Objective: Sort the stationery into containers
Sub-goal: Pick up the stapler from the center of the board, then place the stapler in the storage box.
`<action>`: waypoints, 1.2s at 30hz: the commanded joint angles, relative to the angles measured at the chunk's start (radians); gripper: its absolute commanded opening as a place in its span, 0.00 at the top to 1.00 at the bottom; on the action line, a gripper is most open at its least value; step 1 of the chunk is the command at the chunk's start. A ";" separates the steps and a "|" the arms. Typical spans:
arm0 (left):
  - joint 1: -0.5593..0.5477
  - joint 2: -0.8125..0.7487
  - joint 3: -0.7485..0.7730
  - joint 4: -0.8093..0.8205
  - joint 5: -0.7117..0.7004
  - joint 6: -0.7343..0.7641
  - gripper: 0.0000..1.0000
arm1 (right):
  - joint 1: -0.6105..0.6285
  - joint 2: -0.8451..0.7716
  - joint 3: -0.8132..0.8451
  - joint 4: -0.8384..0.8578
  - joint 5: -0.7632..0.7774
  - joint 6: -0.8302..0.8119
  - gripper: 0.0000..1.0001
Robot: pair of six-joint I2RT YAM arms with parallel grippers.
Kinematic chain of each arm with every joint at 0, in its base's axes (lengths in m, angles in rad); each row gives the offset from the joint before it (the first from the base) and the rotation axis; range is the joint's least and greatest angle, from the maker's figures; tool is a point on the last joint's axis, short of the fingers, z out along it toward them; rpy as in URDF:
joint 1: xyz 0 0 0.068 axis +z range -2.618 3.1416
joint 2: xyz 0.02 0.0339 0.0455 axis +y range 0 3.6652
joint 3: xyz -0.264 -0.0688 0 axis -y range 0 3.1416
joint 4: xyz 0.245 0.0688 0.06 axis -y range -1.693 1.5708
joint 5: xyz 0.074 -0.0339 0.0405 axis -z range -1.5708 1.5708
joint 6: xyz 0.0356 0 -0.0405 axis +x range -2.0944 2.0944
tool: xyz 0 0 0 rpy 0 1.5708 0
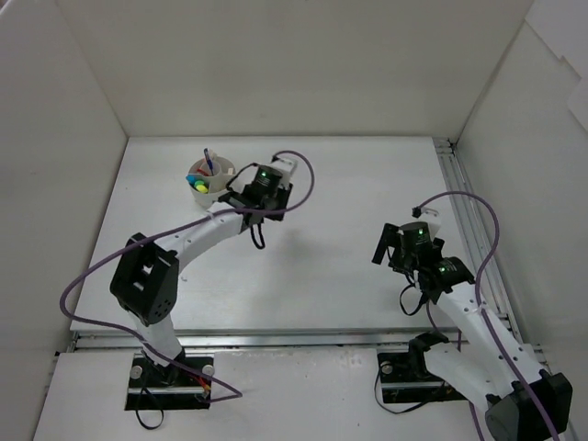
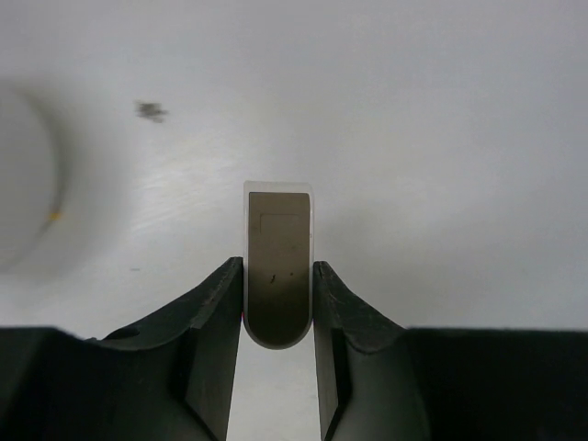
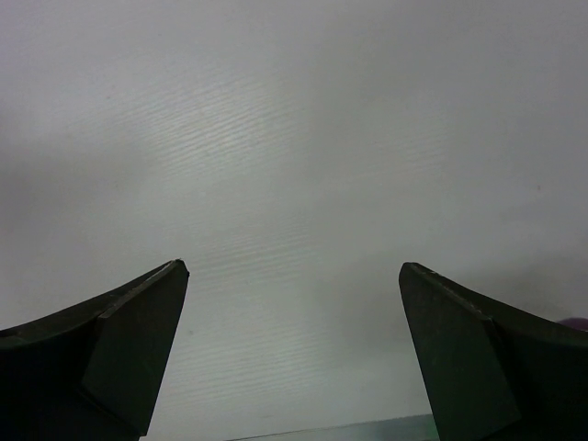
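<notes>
The round white pot (image 1: pixel 209 177) stands at the back left of the table with blue, yellow and red stationery sticking up in it. It shows as a blurred white curve at the left edge of the left wrist view (image 2: pixel 23 184). My left gripper (image 1: pixel 281 176) is just right of the pot and is shut on a small beige eraser (image 2: pixel 278 248) with a white rim, seen only in the left wrist view. My right gripper (image 1: pixel 390 244) is open and empty over bare table at the right; its fingers (image 3: pixel 138 331) stand wide apart. No other stationery shows.
White walls enclose the table at the back and on both sides. A metal rail (image 1: pixel 466 216) runs along the right edge. Purple cables loop over both arms. A small dark smudge (image 2: pixel 152 111) marks the table beyond the eraser.
</notes>
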 commanded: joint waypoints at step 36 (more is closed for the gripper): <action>0.351 0.380 0.702 -0.205 -0.498 -0.492 0.97 | 0.001 0.268 0.176 0.229 0.088 -0.096 0.02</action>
